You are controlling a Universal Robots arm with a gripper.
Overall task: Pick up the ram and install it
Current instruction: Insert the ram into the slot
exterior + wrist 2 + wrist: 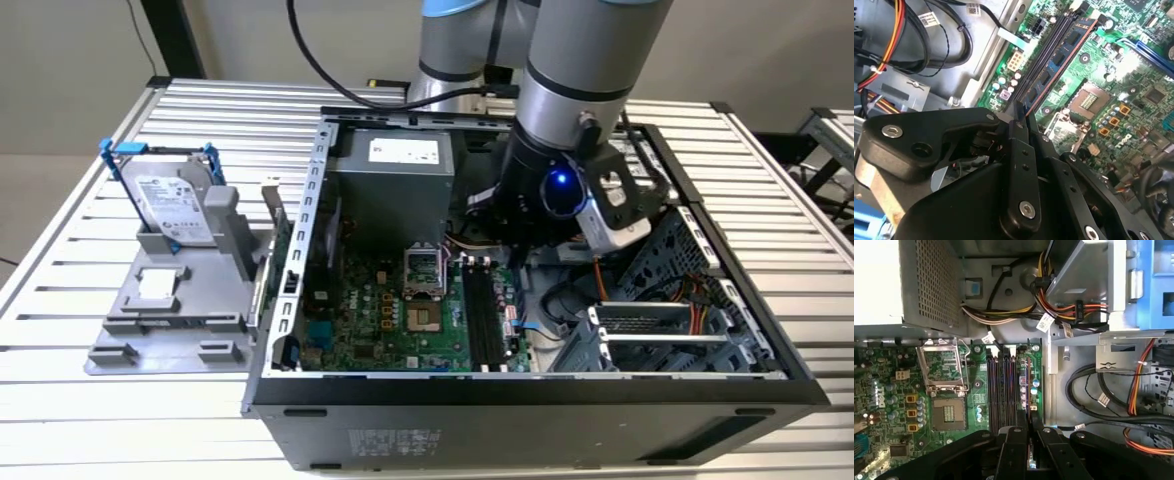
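Exterior view: the arm reaches down into the open computer case [534, 385] on the slatted table [80, 380], right of the frame's centre, its wrist hanging over the motherboard [400, 310]. At the left of the frame a hard drive [174, 205] in a blue frame stands on a grey holder [167, 320], well apart from the arm.

In the second wrist view the pincer [1021, 117] is pressed together on the ram [1056, 62], pinching its near end. The stick runs away toward the upper right of that frame, lying along the black memory slots [1046, 47].

In the first wrist view the ram [1024, 380] is held up just right of the slots, on the side away from the processor socket [946, 412]. It is not seated yet.
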